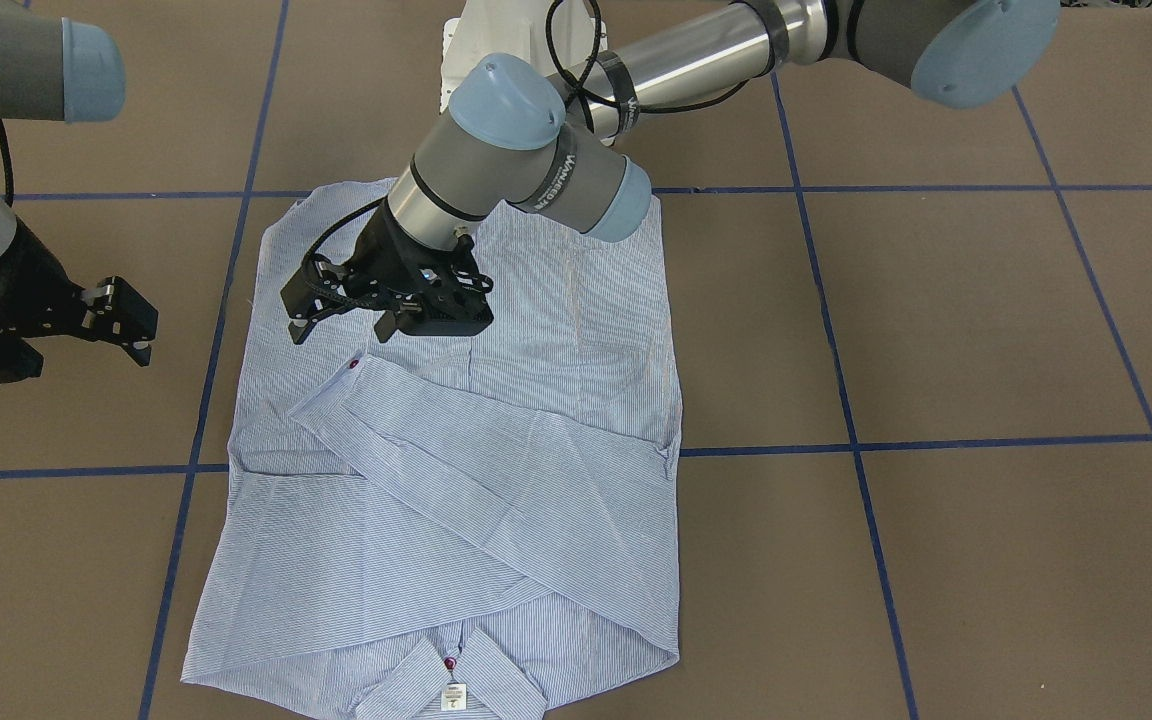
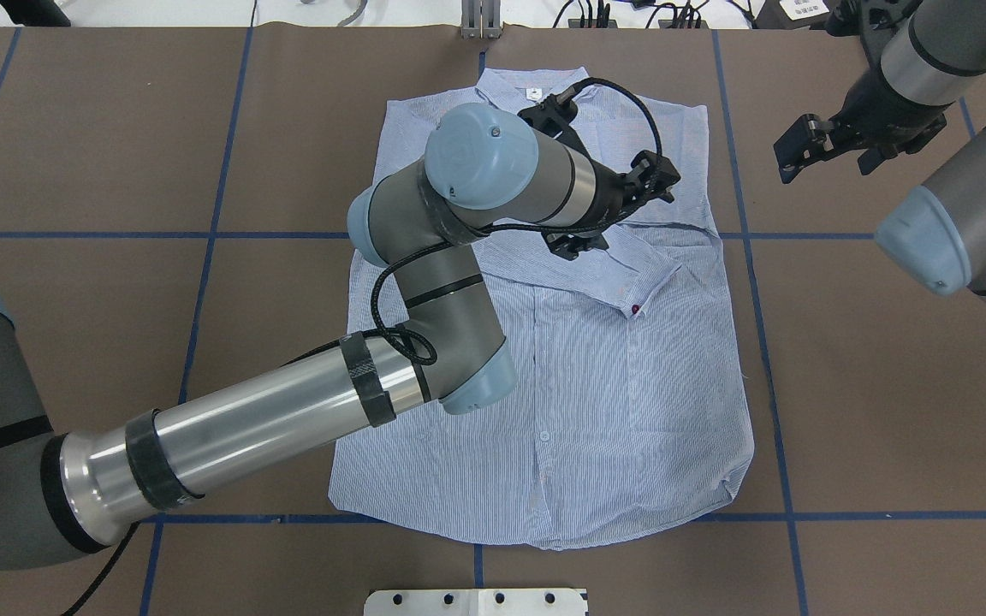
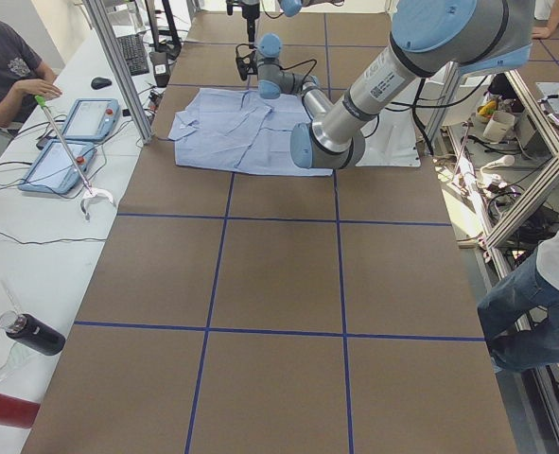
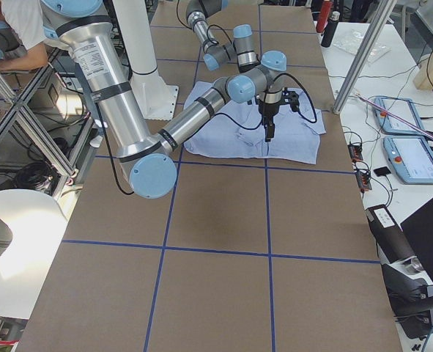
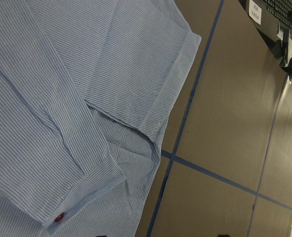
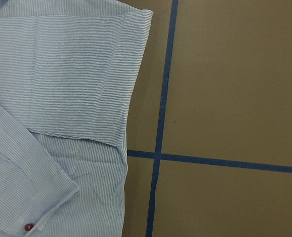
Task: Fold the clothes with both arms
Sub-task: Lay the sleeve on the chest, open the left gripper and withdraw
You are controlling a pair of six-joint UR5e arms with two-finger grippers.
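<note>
The light blue striped shirt (image 2: pixel 613 385) lies flat on the brown table, collar and white label (image 1: pixel 453 697) at the far side from the robot. Both sleeves are folded across its chest; the top one ends in a cuff with a red button (image 1: pixel 354 365). My left gripper (image 1: pixel 341 330) hovers open well above the shirt, beside that cuff, holding nothing. My right gripper (image 2: pixel 801 150) hangs open over bare table off the shirt's right edge, level with the shoulder. Both wrist views look down on the cuff (image 5: pixel 59 216) and the shirt's folded edge (image 6: pixel 131 74).
Blue tape lines (image 2: pixel 750 235) mark a grid on the table. The white pedestal base (image 2: pixel 476 601) sits at the near edge. A side bench holds tablets (image 3: pixel 90 118) and bottles (image 3: pixel 33 333), with a person seated there and another standing at the table's other side.
</note>
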